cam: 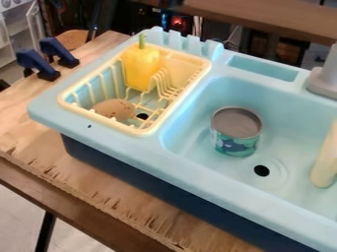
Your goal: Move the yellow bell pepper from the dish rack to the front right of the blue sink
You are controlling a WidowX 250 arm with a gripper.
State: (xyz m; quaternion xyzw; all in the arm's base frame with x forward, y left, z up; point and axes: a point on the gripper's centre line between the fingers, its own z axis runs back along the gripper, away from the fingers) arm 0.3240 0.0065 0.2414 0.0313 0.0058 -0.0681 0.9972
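A teal can with a grey top stands upright in the light blue sink basin, up and to the left of the dark drain hole. At the left of the sink unit sits a pale yellow dish rack. Inside the rack, a yellow pepper-like toy with a green stem stands toward the back. A brown, speckled oval toy lies near the rack's front left, partly behind its bars.
A grey faucet base is at the right edge, with a cream-coloured faucet-like piece below it. Two blue clamps grip the wooden table at the upper left. Raised sink walls surround the can.
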